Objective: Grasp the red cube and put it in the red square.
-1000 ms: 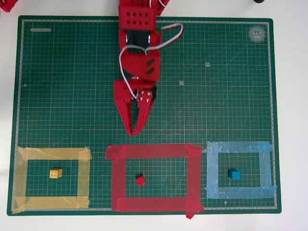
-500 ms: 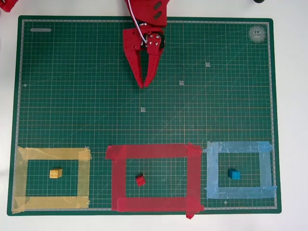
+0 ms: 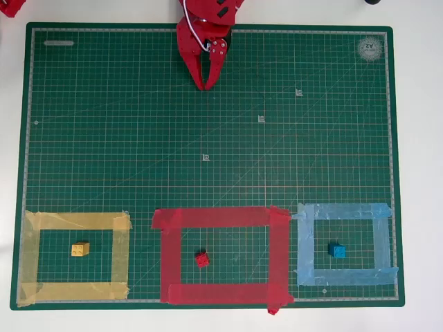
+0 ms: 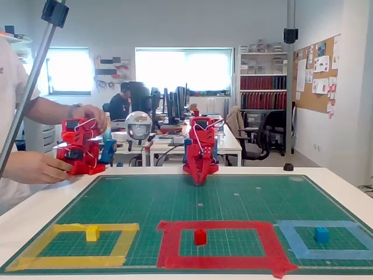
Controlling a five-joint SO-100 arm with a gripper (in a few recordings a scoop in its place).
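red cube (image 3: 202, 259) sitting inside the red square (image 3: 221, 218) on the green mat (image 3: 104, 138), a little left of centre in the overhead view, also seen there in the fixed view (image 4: 200, 237). gripper (image 3: 205, 86) at the mat's far edge, well apart from the cube, fingers drawn together to a point, holding nothing. yellow block (image 3: 80, 249) inside the yellow tape outline (image 3: 76, 221), blue block (image 3: 336, 251) inside the light blue tape outline (image 3: 342, 211).

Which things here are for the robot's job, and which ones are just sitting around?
For the job:
red cube
red square
tool

Just sitting around:
yellow block
blue block
yellow tape outline
light blue tape outline
green mat
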